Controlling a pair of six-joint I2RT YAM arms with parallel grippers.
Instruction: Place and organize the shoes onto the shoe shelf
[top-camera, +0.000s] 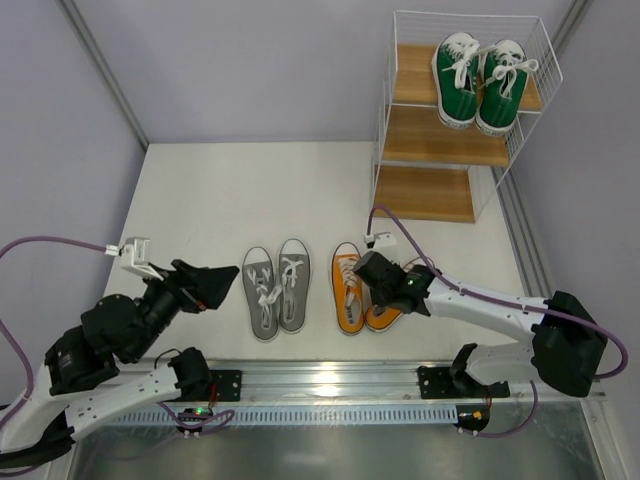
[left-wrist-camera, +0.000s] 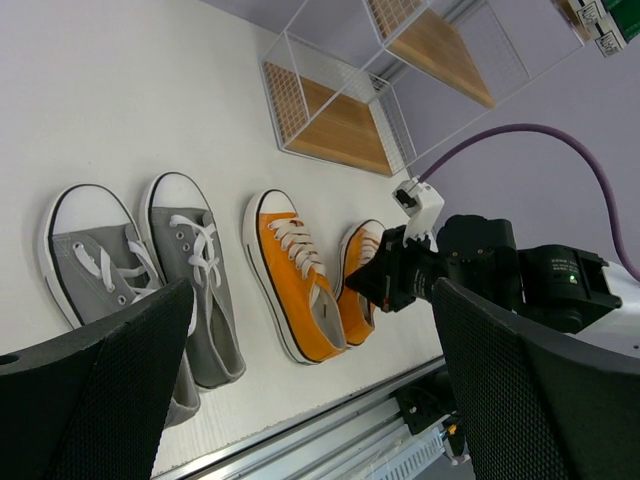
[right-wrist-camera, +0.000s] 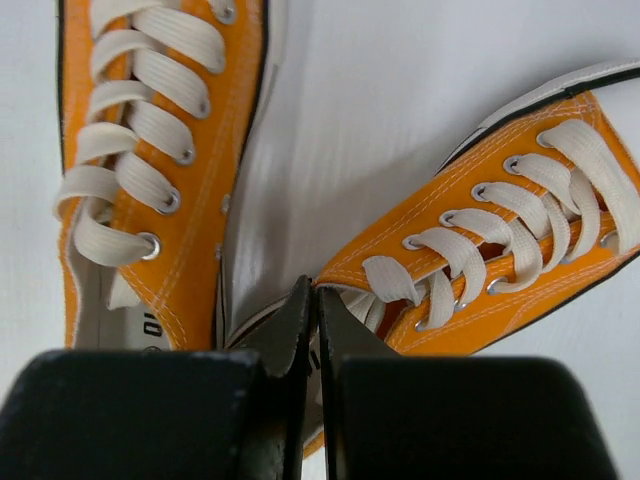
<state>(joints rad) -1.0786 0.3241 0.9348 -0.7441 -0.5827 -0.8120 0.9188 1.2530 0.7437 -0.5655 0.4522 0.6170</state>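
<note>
The green pair (top-camera: 478, 80) sits on the top board of the white wire shoe shelf (top-camera: 440, 140) at the back right. The grey pair (top-camera: 277, 287) and the orange pair lie side by side on the white table near the front. My right gripper (top-camera: 378, 275) is shut on the inner collar edge of the right orange shoe (right-wrist-camera: 500, 270), which is angled away from the left orange shoe (right-wrist-camera: 150, 150); the jaws (right-wrist-camera: 317, 295) pinch the collar. My left gripper (top-camera: 215, 285) is open and empty, hovering just left of the grey pair (left-wrist-camera: 190, 270).
The shelf's middle and bottom boards (top-camera: 425, 195) show no shoes. A metal rail (top-camera: 330, 385) runs along the near table edge. Grey walls close in the left, back and right sides. The right arm's purple cable (top-camera: 400, 225) loops above the orange shoes.
</note>
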